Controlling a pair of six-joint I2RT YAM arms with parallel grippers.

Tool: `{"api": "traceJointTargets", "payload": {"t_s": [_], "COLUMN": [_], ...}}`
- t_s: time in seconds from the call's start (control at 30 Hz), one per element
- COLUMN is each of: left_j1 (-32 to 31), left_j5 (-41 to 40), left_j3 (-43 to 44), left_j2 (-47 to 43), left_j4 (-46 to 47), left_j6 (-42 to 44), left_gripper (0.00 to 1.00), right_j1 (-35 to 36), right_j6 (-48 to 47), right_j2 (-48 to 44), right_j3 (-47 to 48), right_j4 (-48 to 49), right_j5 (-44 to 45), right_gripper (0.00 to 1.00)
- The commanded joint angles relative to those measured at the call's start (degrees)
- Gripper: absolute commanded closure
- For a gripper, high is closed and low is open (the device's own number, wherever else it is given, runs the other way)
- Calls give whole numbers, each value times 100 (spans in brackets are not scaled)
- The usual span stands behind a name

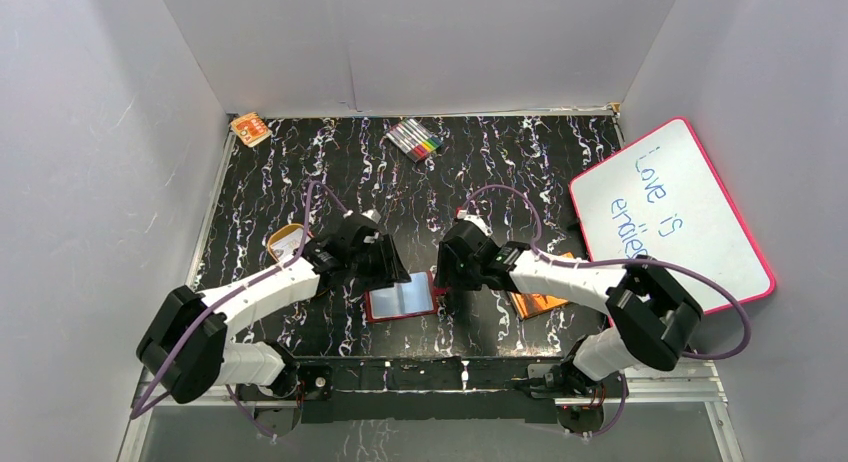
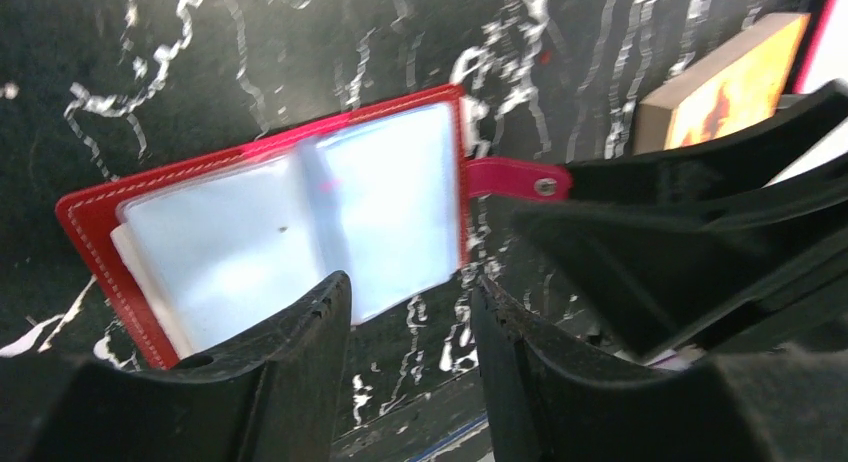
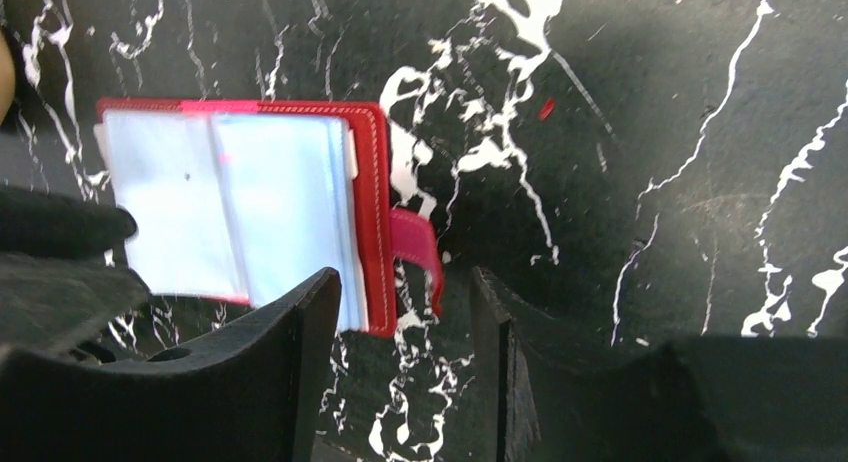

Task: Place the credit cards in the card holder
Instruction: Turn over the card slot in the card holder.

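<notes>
Wallet (image 1: 400,300) lies open by the front edge of your black-marbled counter (image 1: 300,172); left fingers (image 2: 300,362) and right fingers (image 3: 290,372) gape empty. Whiteboard (image 1: 690,232) reads "Love is".

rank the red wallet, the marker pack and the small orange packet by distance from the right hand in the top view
1. red wallet, just left of the right hand
2. marker pack, middle of the far edge
3. orange packet, far left corner
</notes>
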Motion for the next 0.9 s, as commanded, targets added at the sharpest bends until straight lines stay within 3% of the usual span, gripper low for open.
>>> {"api": "traceJointTargets", "payload": {"t_s": [0.0,0.47,0.73,0.87], "left_j1": [7,7,7,6], "left_j5": [227,174,196,87], "left_j3": [-347,-672,-689,-596], "left_j2": [44,272,352,190], "left_j4": [221,308,323,165], "left_j6": [-100,-115,-75,-67], "left_gripper": [55,57,58,57], "right_j1": [-243,-409,-426,-420], "right_j6": [-69,-55,61,41], "right_j2": [251,215,-170,-280], "right_j3": [242,-34,-394,-432], "right_j4": [255,303,192,187], "right_j5": [-124,-166,20,-61], "right_gripper": [44,76,79,75]}}
